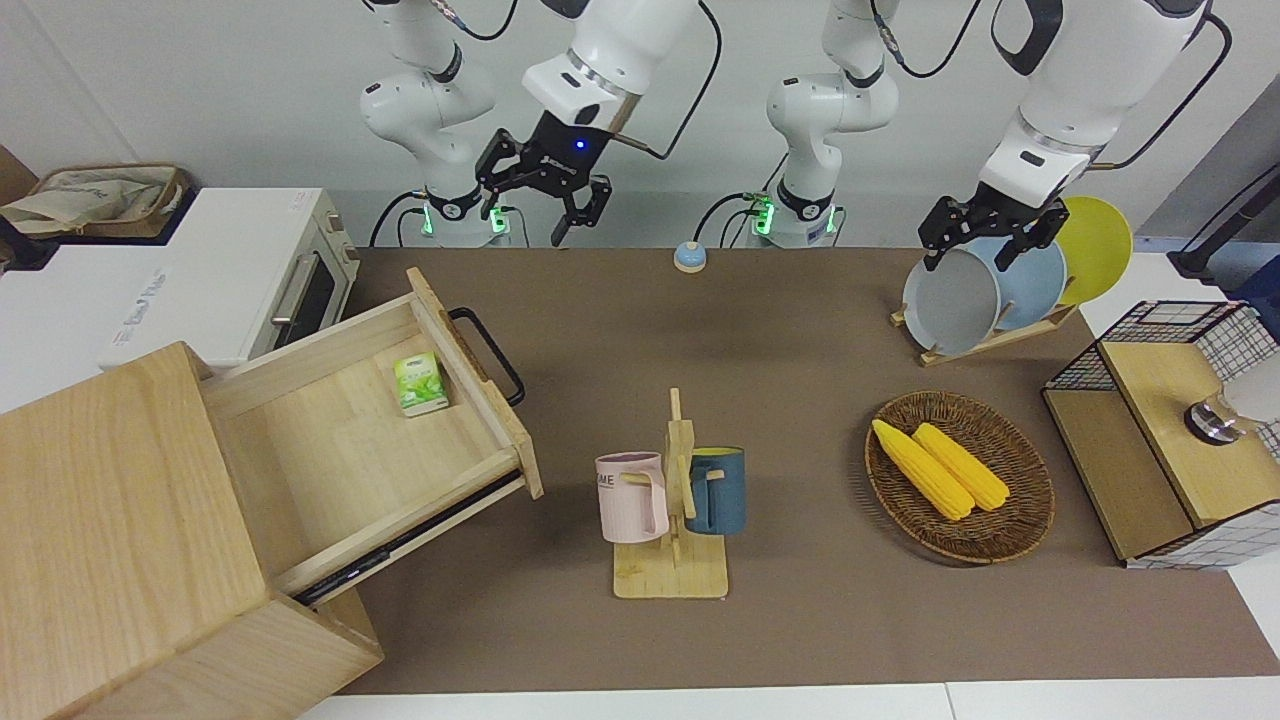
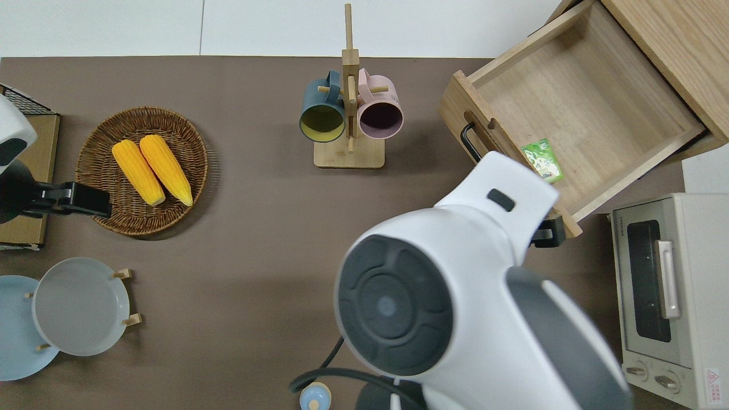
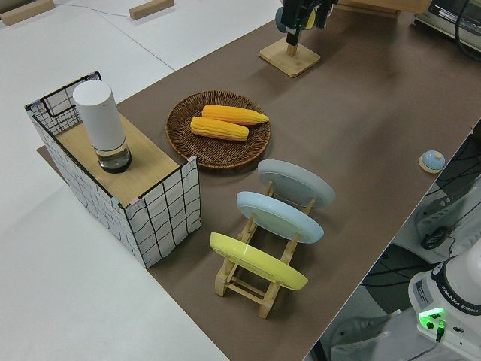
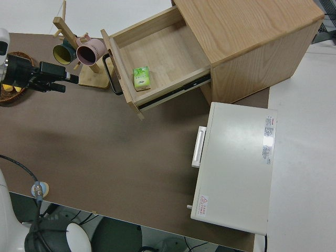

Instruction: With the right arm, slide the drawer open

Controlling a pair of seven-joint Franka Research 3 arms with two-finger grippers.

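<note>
So the drawer point(image 1: 370, 430) is sitting pulled well out of the pale-wood cabinet point(image 1: 120, 520), its black bar handle point(image 1: 487, 352) free, nothing gripping it. A small green packet point(image 1: 419, 385) is lying inside, just by the front panel. The right hand point(image 1: 545, 185) is hanging up high with its fingers apart, empty, well clear of the handle, which is below it and off toward the cabinet. The left arm is parked; its hand is open and empty.

What could go wrong: honestly little, I'd guess; the arm swinging low might clip the drawer front and nudge it back in.

Counting stuff on the surface point(image 1: 800, 330): two corn cobs point(image 1: 940, 467) in one wicker basket point(image 1: 1020, 520), two mugs point(image 1: 665, 492), three plates point(image 3: 274, 229), one toaster oven point(image 2: 663, 296).
</note>
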